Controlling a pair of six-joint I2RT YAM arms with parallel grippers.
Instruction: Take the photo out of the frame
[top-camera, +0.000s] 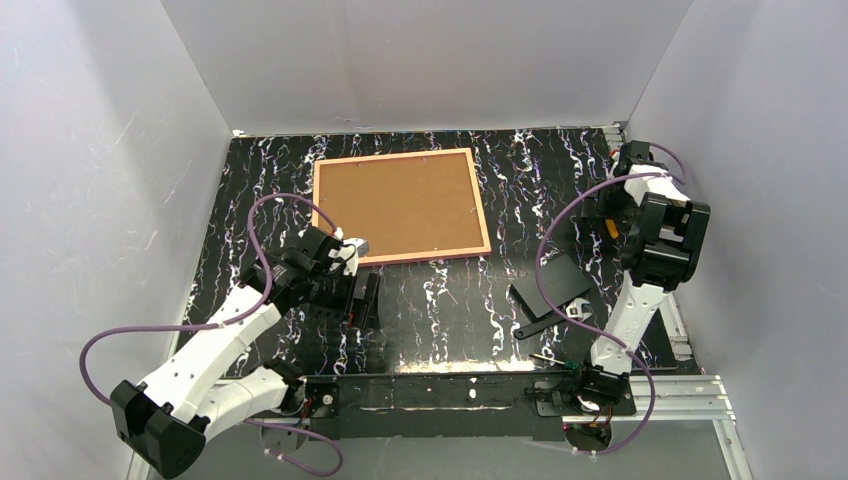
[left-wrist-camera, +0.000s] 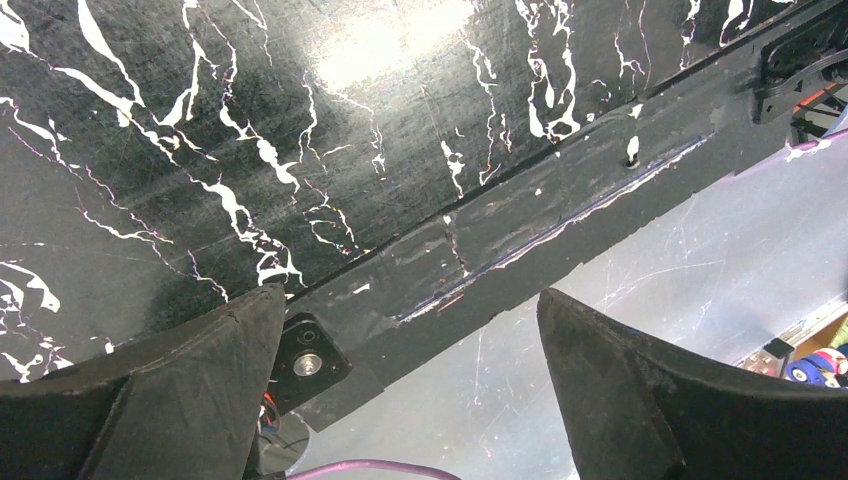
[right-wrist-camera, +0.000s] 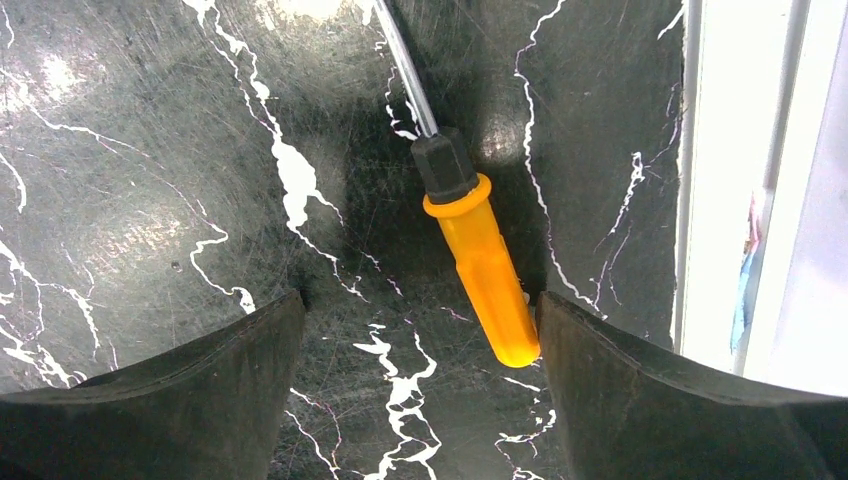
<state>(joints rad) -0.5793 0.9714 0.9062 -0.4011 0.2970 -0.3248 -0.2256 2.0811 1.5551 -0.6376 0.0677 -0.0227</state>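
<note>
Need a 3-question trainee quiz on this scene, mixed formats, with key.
1. True or false: the frame lies with its brown back facing up.
2. Fill in: the left gripper has its jaws ____.
3. What lies on the table beneath the right gripper? A) frame B) screwdriver C) cup

Key: 1 true; 2 open; 3 B.
</note>
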